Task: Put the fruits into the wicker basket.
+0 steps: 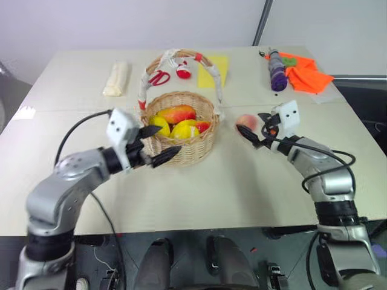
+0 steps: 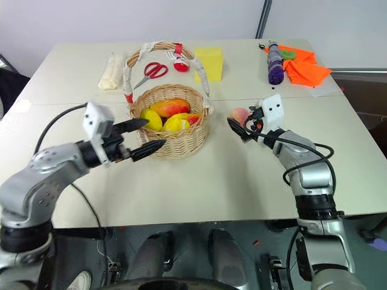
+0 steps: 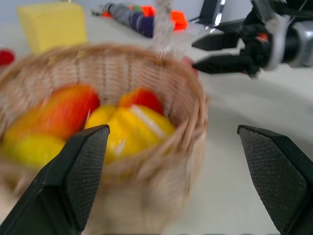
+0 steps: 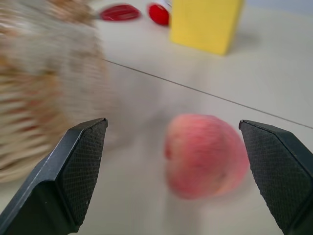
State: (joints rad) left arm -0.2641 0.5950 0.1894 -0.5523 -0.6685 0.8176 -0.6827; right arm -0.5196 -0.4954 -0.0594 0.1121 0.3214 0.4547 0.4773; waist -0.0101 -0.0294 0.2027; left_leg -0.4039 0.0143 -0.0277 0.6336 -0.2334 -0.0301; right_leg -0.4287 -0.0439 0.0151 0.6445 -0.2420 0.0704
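Observation:
The wicker basket (image 1: pixel 192 147) stands mid-table with its cloth-wrapped handle arched above it. Inside lie an orange-red mango-like fruit (image 1: pixel 176 113), a yellow lemon (image 1: pixel 159 125) and another yellow fruit (image 1: pixel 185 128). My left gripper (image 1: pixel 172 138) is open at the basket's near-left wall, holding nothing; its wrist view looks over the rim (image 3: pixel 195 98) at the fruits. A pinkish peach (image 1: pixel 245 122) lies on the table just right of the basket. My right gripper (image 1: pixel 250 123) is open and level with its fingers on either side of the peach (image 4: pixel 205 161), apart from it.
Behind the basket lie red-handled scissors (image 1: pixel 159 77), a small red object (image 1: pixel 184 73) and a yellow sponge (image 1: pixel 213 69). A cream wrapped bundle (image 1: pixel 117 78) sits far left. A purple item (image 1: pixel 277 72) and an orange cloth (image 1: pixel 307 75) are at the far right.

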